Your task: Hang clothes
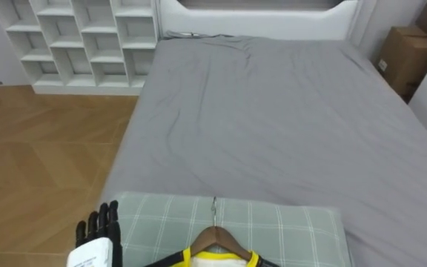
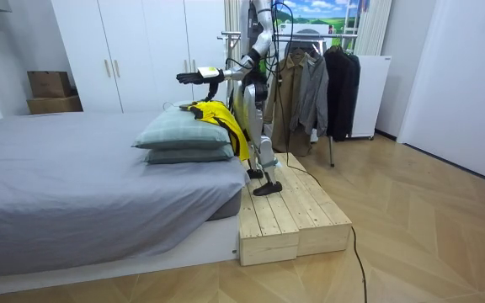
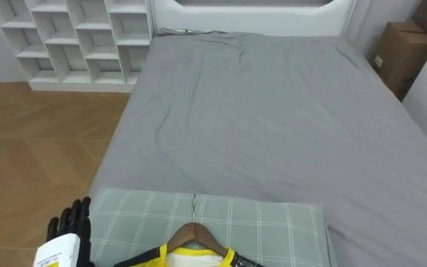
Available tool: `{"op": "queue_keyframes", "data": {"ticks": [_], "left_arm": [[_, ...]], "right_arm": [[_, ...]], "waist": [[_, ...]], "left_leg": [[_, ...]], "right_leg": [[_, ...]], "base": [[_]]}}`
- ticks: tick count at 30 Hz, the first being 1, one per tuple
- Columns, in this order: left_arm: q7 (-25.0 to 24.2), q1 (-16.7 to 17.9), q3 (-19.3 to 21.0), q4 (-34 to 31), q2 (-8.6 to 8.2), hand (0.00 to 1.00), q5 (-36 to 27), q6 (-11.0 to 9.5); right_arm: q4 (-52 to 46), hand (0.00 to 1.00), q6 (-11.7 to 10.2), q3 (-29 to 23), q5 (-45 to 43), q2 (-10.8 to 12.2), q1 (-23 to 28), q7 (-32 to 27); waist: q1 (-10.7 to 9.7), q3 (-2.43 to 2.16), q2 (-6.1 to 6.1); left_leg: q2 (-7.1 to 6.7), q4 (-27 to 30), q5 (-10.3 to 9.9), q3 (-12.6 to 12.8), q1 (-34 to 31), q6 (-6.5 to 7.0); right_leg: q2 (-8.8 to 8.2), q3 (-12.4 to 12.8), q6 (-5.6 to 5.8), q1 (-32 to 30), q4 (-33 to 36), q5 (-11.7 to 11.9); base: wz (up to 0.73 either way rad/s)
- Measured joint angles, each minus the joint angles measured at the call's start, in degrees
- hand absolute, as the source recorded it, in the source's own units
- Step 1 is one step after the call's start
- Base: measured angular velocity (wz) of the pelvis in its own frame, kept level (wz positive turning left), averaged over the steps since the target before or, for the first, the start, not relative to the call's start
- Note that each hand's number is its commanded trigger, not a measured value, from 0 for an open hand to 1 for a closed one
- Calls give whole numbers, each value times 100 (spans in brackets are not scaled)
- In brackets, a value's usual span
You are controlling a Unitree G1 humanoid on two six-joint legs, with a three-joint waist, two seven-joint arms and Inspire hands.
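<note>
A yellow garment (image 1: 215,259) with black trim sits on a wooden hanger (image 1: 216,237), whose metal hook points up the bed. It lies on a green checked pillow (image 1: 288,230) at the near end of the bed, draping over the pillow's edge in the room view (image 2: 219,115). My left hand (image 1: 98,231) is held out open, fingers straight, left of the pillow and above the floor beside the bed; it touches nothing. In the room view the left hand (image 2: 190,77) is stretched forward above the pillows. I stand on a wooden platform (image 2: 286,215) at the bed's end.
The grey bed (image 1: 273,111) stretches ahead to a white headboard. A white cubby shelf (image 1: 80,41) stands at the far left and cardboard boxes (image 1: 405,55) at the far right. Behind me a clothes rack (image 2: 310,84) holds dark jackets. Two pillows (image 2: 183,139) are stacked.
</note>
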Motion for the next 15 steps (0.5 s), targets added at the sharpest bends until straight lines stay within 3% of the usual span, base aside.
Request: {"op": "queue_keyframes", "data": {"ticks": [15], "left_arm": [[-158,0,-218,-6,3,0,-14,46]], "right_arm": [[26,0,4,32,119,0,3,80]], "waist": [[-20,-18,-30]], "left_leg": [[6,-6,0,9,5,0]], "right_leg": [[7,15,0,-7,8,1]], "base": [[0]]}}
